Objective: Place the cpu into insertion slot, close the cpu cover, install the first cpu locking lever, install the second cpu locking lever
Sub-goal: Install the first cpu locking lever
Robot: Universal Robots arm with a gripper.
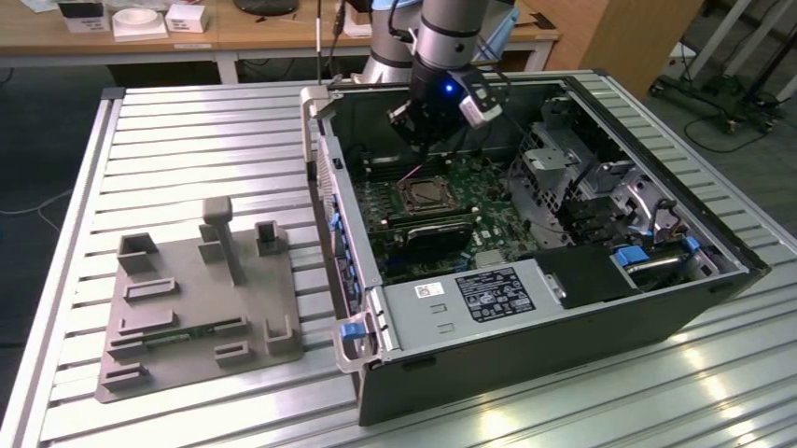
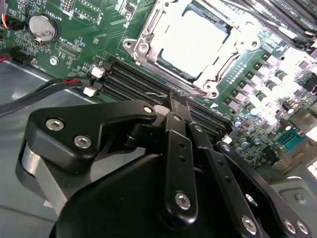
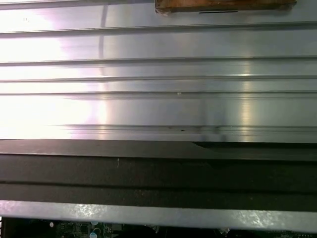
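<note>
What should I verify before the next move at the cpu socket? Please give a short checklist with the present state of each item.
1. Cpu seated in the slot: ok, its pale top lies flat inside.
2. Cover down over the cpu: ok, as far as it shows.
3. Levers locked: cannot tell.
4. End effector at the slot's edge, beside the memory slots: ok.
5. End effector shut: ok; whether it holds anything, cannot tell.
</note>
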